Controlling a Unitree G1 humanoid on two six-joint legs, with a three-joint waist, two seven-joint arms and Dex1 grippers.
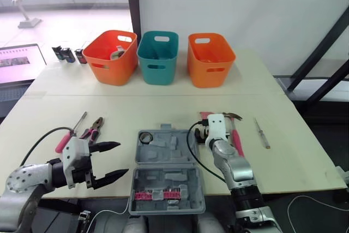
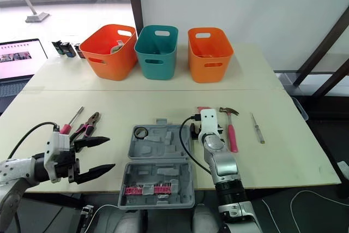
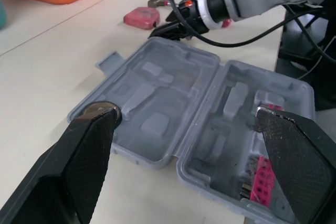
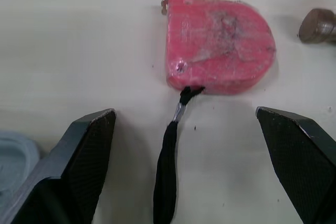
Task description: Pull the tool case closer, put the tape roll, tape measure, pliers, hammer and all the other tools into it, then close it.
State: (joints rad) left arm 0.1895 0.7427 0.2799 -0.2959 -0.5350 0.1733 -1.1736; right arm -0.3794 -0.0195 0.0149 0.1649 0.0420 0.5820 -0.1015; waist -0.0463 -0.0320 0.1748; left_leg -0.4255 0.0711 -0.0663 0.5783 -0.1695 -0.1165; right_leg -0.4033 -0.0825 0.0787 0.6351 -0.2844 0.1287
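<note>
The grey tool case (image 1: pixel 166 170) lies open at the table's front edge. A tape roll (image 1: pixel 145 137) sits in its far left corner and a pink bit strip (image 1: pixel 157 195) in the near half. My left gripper (image 1: pixel 112 161) hovers open just left of the case. To the right of the case, my right gripper (image 4: pixel 185 111) is open above the table. It points at the pink tape measure (image 4: pixel 218 45), whose black strap (image 4: pixel 168 166) runs back between the fingers. A pink-handled hammer (image 1: pixel 236 135) lies beside it. Pliers (image 1: pixel 94 127) and a pink screwdriver (image 1: pixel 68 137) lie at the left.
A slim screwdriver (image 1: pixel 262 132) lies at the right of the table. Two orange baskets (image 1: pixel 112 55) (image 1: pixel 210 58) flank a teal basket (image 1: pixel 158 55) along the back. A laptop (image 1: pixel 19 61) and small black items (image 1: pixel 68 54) sit at the far left.
</note>
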